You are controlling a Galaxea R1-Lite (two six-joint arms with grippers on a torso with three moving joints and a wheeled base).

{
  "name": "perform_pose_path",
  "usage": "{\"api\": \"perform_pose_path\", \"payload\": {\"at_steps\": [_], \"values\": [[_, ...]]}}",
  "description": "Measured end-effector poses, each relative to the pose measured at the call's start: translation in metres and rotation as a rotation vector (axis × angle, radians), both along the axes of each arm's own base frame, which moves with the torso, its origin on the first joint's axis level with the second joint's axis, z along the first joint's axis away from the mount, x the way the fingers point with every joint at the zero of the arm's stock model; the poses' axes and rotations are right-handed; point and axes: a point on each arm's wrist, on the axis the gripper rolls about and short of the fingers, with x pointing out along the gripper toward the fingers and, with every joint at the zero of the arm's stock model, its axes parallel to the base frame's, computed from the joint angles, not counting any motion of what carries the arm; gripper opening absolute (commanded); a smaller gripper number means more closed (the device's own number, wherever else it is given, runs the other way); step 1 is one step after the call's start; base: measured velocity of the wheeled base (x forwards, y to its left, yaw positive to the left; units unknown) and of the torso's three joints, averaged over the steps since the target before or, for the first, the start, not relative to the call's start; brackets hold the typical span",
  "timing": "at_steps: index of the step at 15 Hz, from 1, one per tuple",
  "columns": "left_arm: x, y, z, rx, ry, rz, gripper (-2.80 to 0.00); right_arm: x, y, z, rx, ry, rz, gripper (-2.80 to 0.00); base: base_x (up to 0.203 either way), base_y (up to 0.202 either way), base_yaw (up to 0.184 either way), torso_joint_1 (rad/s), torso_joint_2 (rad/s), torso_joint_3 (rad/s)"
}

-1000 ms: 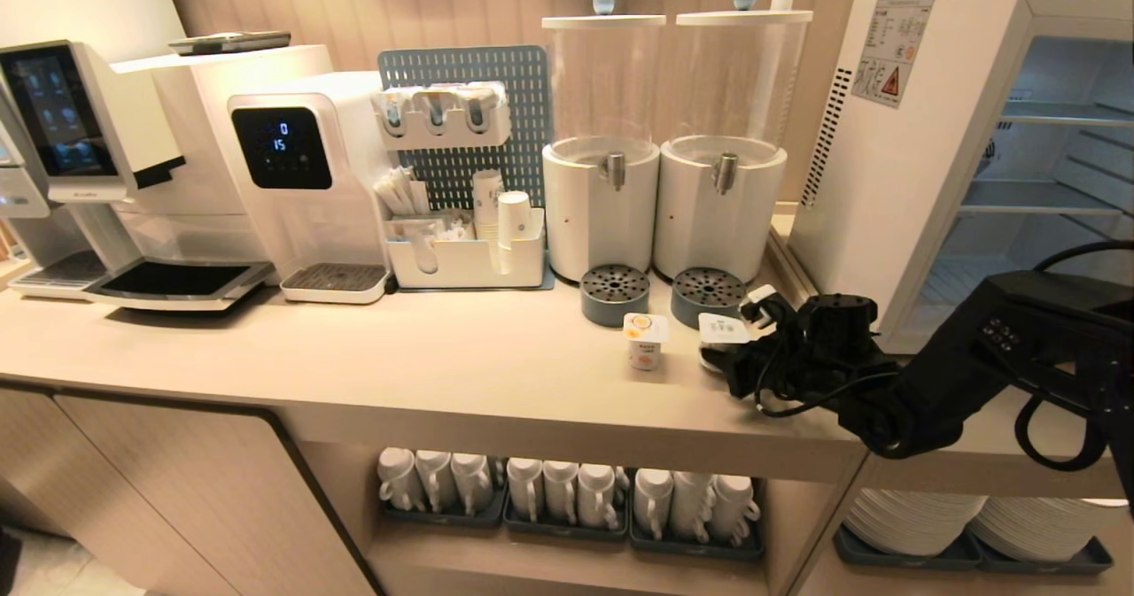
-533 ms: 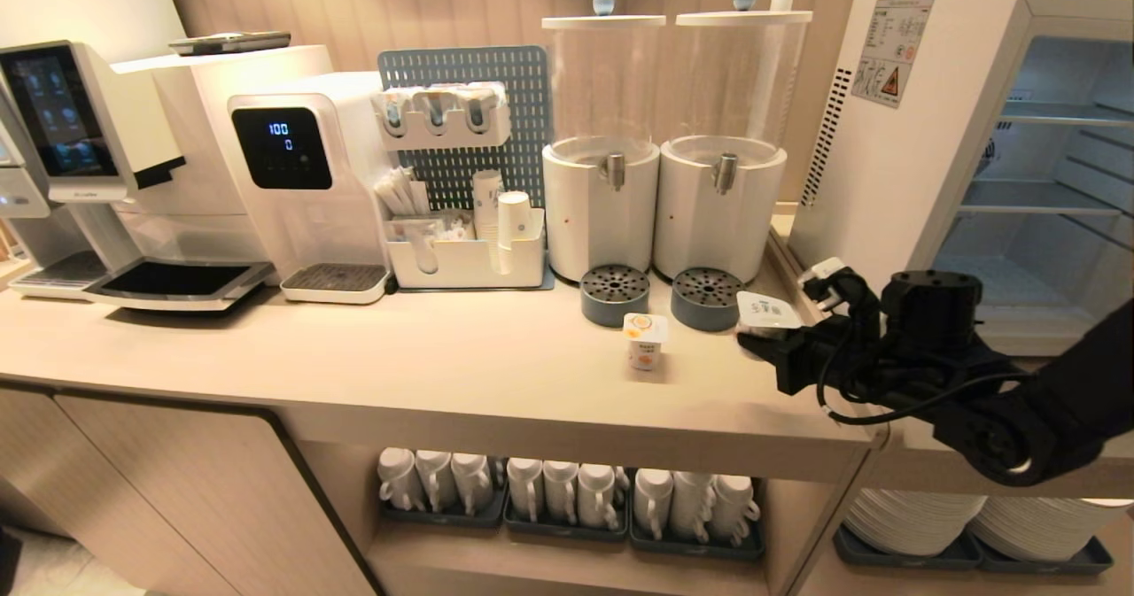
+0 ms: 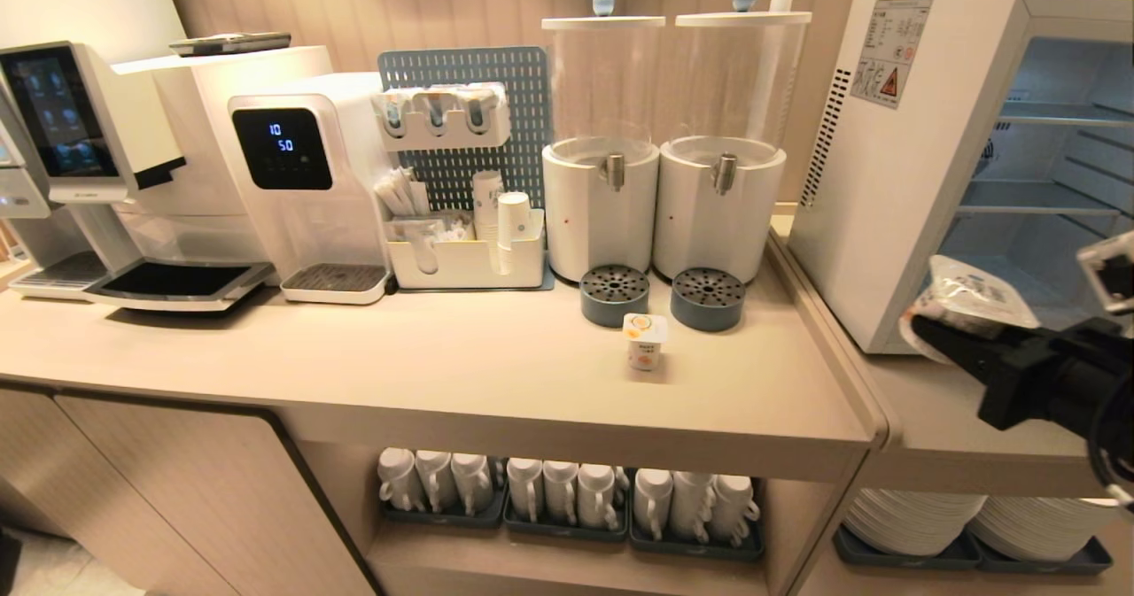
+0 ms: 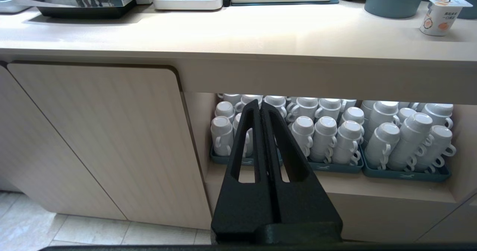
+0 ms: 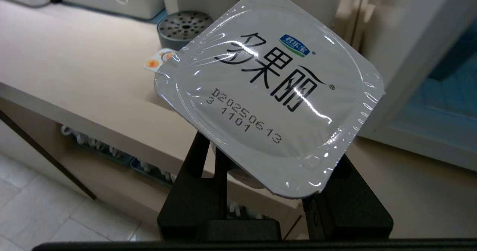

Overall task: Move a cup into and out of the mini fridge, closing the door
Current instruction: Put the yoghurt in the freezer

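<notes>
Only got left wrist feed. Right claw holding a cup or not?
Observer: Yes. The right claw is shut on a sealed cup, foil lid towards its wrist camera.
Operator: Fridge open?
Observer: The mini fridge shows its inside, wire shelves exposed. The door itself is out of view.
Operator: Cup inside yet?
Observer: No. In the head view it hangs just outside the open front, near the lower corner.
</notes>
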Motion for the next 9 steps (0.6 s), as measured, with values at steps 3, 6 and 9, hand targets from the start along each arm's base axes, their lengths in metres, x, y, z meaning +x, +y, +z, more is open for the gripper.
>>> {"api": "perform_pose_path", "payload": {"at_steps": [3, 6, 9], "values": [[0.000, 0.000, 0.000, 0.000, 0.000, 0.000, -2.80, -0.068, -0.013, 0.021, 0.058, -0.048, -0.128, -2.80, 0.000, 0.000, 0.000, 0.000, 0.00, 0.000], [0.000, 0.000, 0.000, -0.001, 0.000, 0.000, -2.80, -0.141, -0.025, 0.025, 0.128, -0.073, -0.242, -2.80, 0.000, 0.000, 0.000, 0.000, 0.00, 0.000], [0.000, 0.000, 0.000, -0.002, 0.000, 0.000, -2.80, -0.188, -0.035, 0.009, 0.176, -0.046, -0.481, -2.80, 0.000, 0.000, 0.000, 0.000, 0.00, 0.000]]}}
